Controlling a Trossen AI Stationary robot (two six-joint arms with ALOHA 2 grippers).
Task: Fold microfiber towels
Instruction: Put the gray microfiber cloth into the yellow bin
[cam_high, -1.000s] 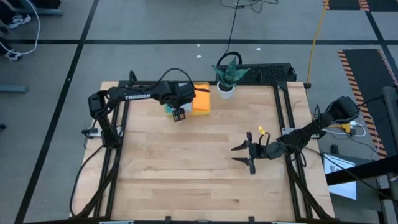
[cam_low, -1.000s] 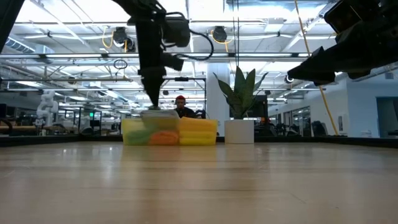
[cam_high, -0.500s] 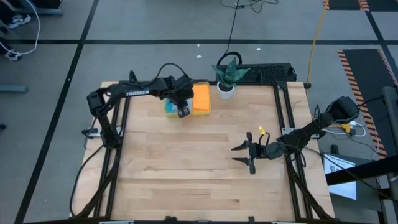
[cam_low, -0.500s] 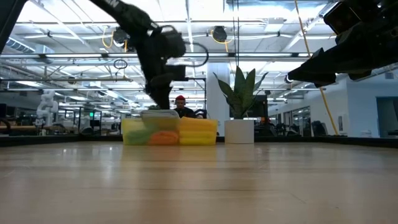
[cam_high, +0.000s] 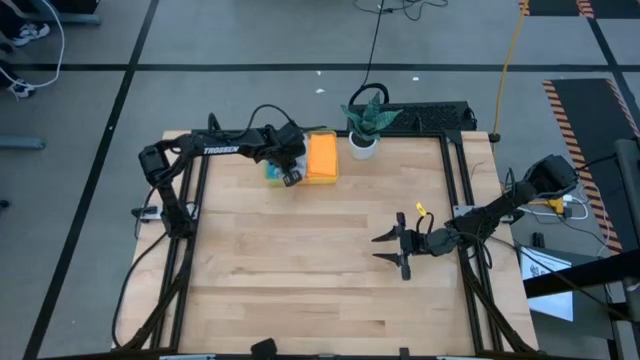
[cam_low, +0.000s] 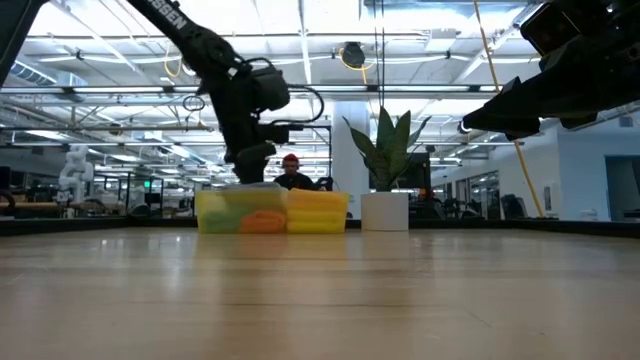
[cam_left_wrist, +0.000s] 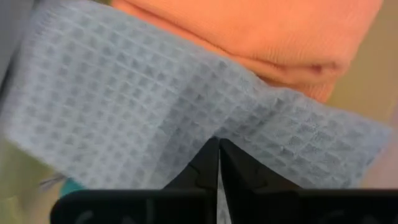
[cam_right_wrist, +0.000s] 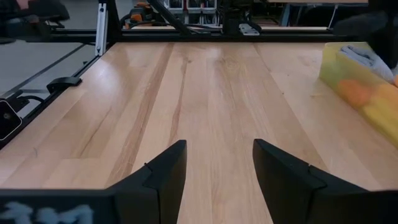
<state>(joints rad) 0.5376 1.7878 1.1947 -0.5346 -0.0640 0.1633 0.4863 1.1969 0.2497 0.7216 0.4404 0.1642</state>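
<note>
One gripper (cam_left_wrist: 218, 163) on grey towel (cam_left_wrist: 143, 124)

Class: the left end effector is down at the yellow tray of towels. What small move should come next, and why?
Probably a slow lift. The left end effector looks shut on the light grey towel, which lies over the orange towel in the tray. The right end effector waits open over bare table, where the towel could be spread.
</note>
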